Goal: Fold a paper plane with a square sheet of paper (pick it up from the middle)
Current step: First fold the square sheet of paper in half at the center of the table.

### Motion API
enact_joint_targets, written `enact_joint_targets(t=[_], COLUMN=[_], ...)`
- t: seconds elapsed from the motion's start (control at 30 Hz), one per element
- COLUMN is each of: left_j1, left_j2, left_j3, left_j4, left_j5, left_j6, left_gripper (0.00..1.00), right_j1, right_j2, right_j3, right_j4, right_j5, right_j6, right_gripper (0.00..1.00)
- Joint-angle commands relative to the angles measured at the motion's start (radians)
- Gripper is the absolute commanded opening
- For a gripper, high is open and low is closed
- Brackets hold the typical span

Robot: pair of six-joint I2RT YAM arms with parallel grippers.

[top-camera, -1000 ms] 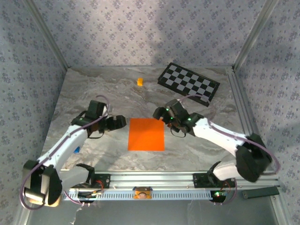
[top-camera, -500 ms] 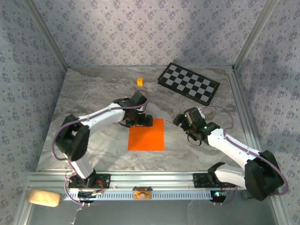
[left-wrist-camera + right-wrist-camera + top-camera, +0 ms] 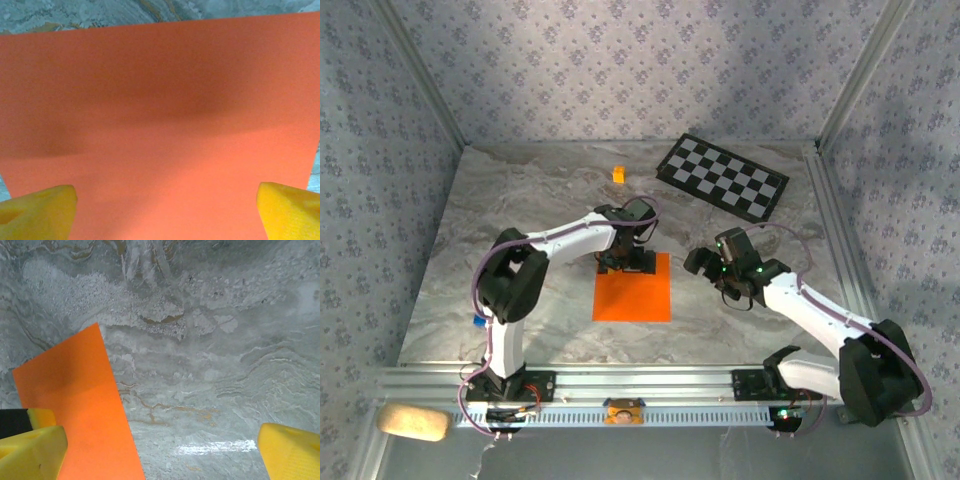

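Beneath the left claw [image 3: 625, 263], the orange sheet [image 3: 633, 293] lies part-hidden.

The table [image 3: 520, 200] has a grey, marble-veined top, edged by a metal rail along its near side. The square sheet of paper [image 3: 632, 292], bright orange, lies flat near the middle, its sides roughly in line with the table's edges. A tiny orange-yellow cube [image 3: 618, 174] sits toward the far edge, well apart from the sheet. A black-and-white checkered board [image 3: 722, 177] lies flat in the far right corner, turned at an angle. Near the left edge, a small blue item [image 3: 478, 322] seems to rest on the surface; it is too small to identify.
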Motion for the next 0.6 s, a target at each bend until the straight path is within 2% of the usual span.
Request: enact_joint_targets(t=[0.0, 0.57], left_j1=[-0.008, -0.035], left_j2=[0.031, 0.085], left_j3=[0.026, 0.055], left_j4=[-0.050, -0.082], left_j5=[-0.005, -0.051], left_j6=[-0.022, -0.064], left_gripper=[0.93, 0.96], right_j1=[-0.007, -0.011], right_j2=[0.015, 0.088], right_j3=[0.026, 0.035], right_j4=[-0.016, -0.050], right_j5=[-0.023, -0.018], right_j6=[-0.051, -0.017], right_gripper=[1.00, 1.00])
